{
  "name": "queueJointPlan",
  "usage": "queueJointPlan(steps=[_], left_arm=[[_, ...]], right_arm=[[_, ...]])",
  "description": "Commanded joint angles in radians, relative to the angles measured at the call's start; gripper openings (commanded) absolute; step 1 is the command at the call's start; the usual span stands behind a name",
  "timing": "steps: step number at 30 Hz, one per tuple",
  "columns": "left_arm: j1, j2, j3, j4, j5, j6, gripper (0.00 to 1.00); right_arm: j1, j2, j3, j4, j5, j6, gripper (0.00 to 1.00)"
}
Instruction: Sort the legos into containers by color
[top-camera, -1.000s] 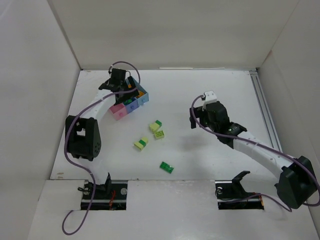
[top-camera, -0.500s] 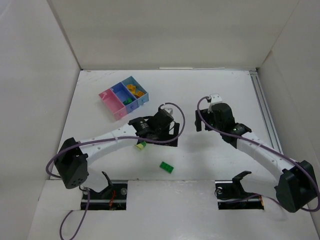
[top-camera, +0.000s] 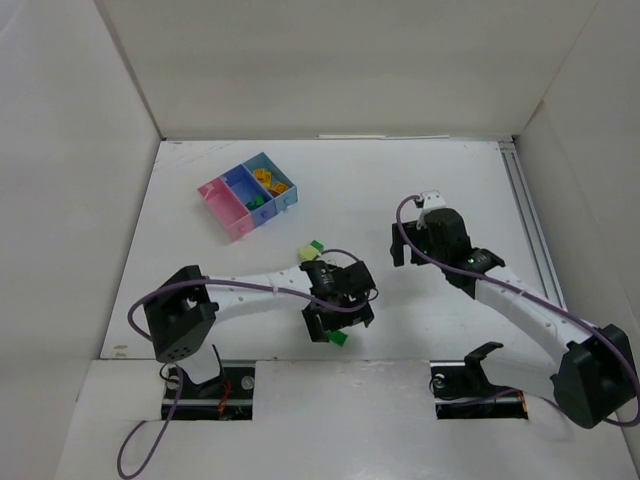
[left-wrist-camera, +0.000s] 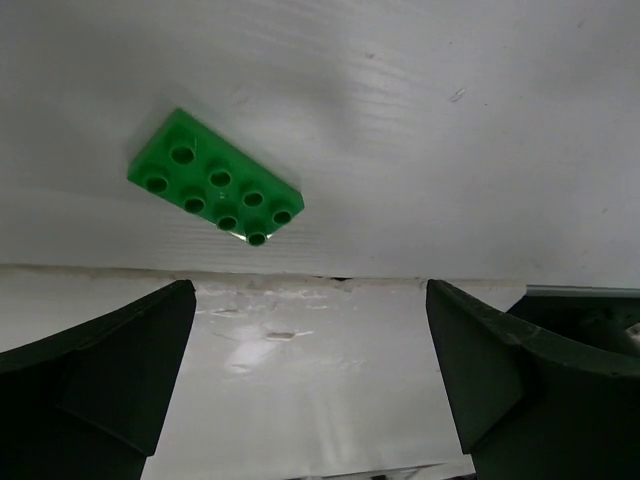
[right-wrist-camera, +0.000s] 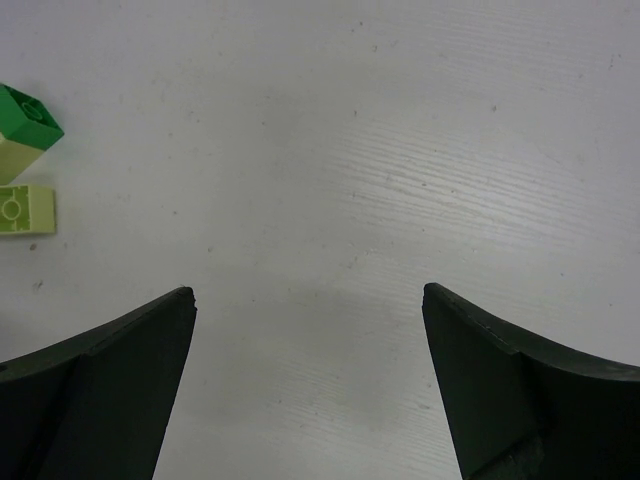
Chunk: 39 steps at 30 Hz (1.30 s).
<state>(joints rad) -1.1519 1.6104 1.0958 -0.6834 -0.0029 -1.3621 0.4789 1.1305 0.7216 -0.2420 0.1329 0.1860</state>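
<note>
Two grippers in the shot, and both had their fingers spread wide with nothing between them. The left gripper (left-wrist-camera: 308, 300) hung low over the table (left-wrist-camera: 450, 120), close to its near edge. Exactly one flat green brick (left-wrist-camera: 215, 190), eight studs, lay just ahead of it, off toward the left-hand finger in the wrist view and not touching either finger.

The right gripper (right-wrist-camera: 308, 300) was over to the right, above open tabletop. Two bricks sat at the left edge of its view: a pale yellow brick with a green top (right-wrist-camera: 22, 130) and a lime brick (right-wrist-camera: 25, 210) just beside it, both well clear of the fingers. So that was four loose bricks by my count, with one hidden under the left arm.

Further out, back left, was the cluster of pink and blue bins (top-camera: 238, 226), well apart from both grippers. I couldn't count the bins for sure. One blue bin held a few orange bricks (top-camera: 266, 180), and another held a small green piece (top-camera: 254, 203).
</note>
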Motion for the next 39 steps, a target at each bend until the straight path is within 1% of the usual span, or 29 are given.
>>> queueJointPlan(steps=[1, 2, 3, 5, 6, 7, 8, 11, 14, 16, 19, 22, 23, 25, 26, 28, 30, 33, 36, 38, 39], left_arm=[[-0.034, -0.041, -0.036, 0.002, -0.012, -0.268, 0.99], [-0.034, -0.050, -0.060, 0.027, -0.002, -0.307, 0.99], [-0.054, -0.073, -0.083, 0.044, -0.002, -0.404, 0.98], [-0.084, -0.098, -0.143, 0.093, -0.002, -0.491, 0.98], [-0.101, -0.122, -0.160, 0.102, -0.041, -0.591, 0.95], [-0.126, -0.122, -0.174, 0.102, -0.057, -0.639, 0.91], [-0.126, -0.133, -0.195, 0.088, -0.057, -0.681, 0.91], [-0.135, -0.133, -0.195, 0.088, -0.098, -0.747, 0.90], [-0.135, -0.090, -0.163, 0.050, -0.121, -0.764, 0.90], [-0.135, -0.067, -0.142, -0.011, -0.131, -0.827, 0.87], [-0.135, -0.052, -0.155, -0.007, -0.131, -0.888, 0.87], [-0.135, -0.069, -0.192, 0.030, -0.178, -0.902, 0.82], [-0.135, -0.069, -0.206, 0.030, -0.193, -0.916, 0.78], [-0.135, -0.096, -0.217, 0.002, -0.206, -0.968, 0.75], [-0.135, -0.096, -0.230, 0.002, -0.221, -0.977, 0.75], [-0.135, -0.107, -0.243, 0.002, -0.238, -1.000, 0.72], [-0.135, -0.107, -0.252, 0.021, -0.238, -1.000, 0.70], [-0.135, -0.057, -0.243, 0.030, -0.238, -1.000, 0.70], [-0.126, -0.004, -0.200, 0.042, -0.238, -0.974, 0.69], [-0.114, 0.031, -0.191, 0.042, -0.238, -0.959, 0.69], [-0.085, 0.040, -0.179, 0.056, -0.220, -0.939, 0.69]], right_arm=[[-0.002, -0.076, -0.008, 0.001, -0.009, -0.002, 1.00], [-0.002, -0.110, -0.017, 0.001, -0.009, -0.002, 1.00], [-0.002, -0.127, -0.017, 0.001, 0.003, -0.002, 1.00], [-0.002, -0.170, -0.027, 0.001, 0.004, -0.002, 1.00], [-0.002, -0.181, -0.027, 0.001, -0.015, -0.002, 1.00], [-0.002, -0.190, -0.036, 0.001, -0.047, -0.002, 1.00], [-0.002, -0.190, -0.036, 0.012, -0.058, -0.002, 1.00], [-0.002, -0.210, -0.045, 0.033, -0.096, -0.002, 1.00], [0.009, -0.219, -0.057, 0.044, -0.110, -0.002, 1.00], [0.024, -0.219, -0.057, 0.044, -0.110, -0.002, 1.00], [0.033, -0.228, -0.057, 0.044, -0.110, -0.002, 1.00], [0.033, -0.229, -0.057, 0.035, -0.110, -0.002, 1.00], [0.033, -0.239, -0.057, 0.035, -0.110, -0.002, 1.00], [0.033, -0.248, -0.057, 0.035, -0.110, -0.002, 1.00], [0.033, -0.248, -0.057, 0.035, -0.110, -0.002, 1.00], [0.033, -0.258, -0.057, 0.026, -0.110, -0.002, 1.00], [0.033, -0.258, -0.057, 0.026, -0.110, -0.002, 1.00], [0.033, -0.268, -0.057, 0.017, -0.110, -0.002, 1.00], [0.033, -0.268, -0.057, 0.017, -0.101, -0.002, 1.00], [0.033, -0.268, -0.057, 0.017, -0.101, -0.002, 1.00], [0.033, -0.278, -0.066, 0.017, -0.101, -0.002, 1.00]])
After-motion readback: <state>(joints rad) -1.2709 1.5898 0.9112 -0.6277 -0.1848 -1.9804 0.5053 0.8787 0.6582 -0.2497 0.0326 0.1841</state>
